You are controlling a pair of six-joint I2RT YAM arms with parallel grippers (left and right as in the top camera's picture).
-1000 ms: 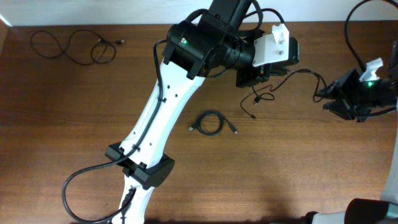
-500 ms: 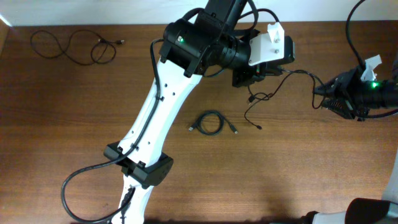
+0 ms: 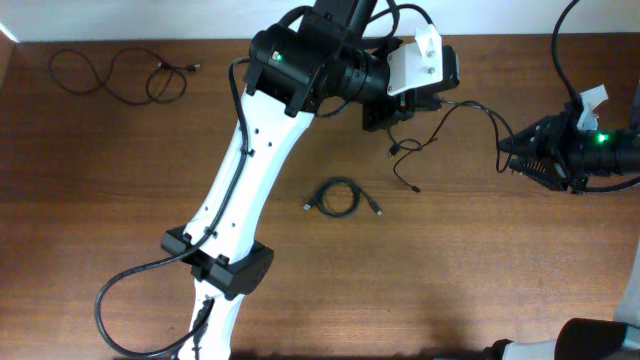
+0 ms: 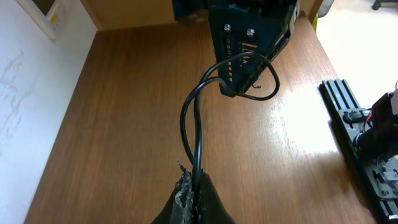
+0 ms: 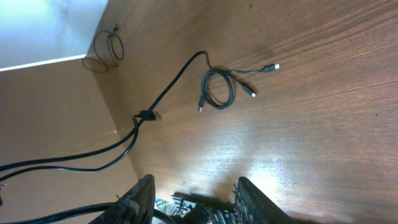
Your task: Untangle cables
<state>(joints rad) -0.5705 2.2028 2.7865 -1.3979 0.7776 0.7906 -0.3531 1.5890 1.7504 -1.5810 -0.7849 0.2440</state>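
**Cable a** (image 4: 198, 146): thin black strand, held up over the table's (image 3: 500, 280) upper-right part. It's strung btw both grippers, w/ a small loop and loose ends dangling below.

**L gripper** (image 4: 194, 194): I see its fingers pinched shut on this strand.

**R gripper** (image 5: 196, 182): fingers stand apart. The strand runs to them, but I can't tell if it's clamped.

**Cable b** (image 3: 340, 197): small coil lying flat at mid-table, below the L gripper and apart from cable a.

**Cable c** (image 3: 115, 75): loose wavy loops in the top-left corner, well apart from both.
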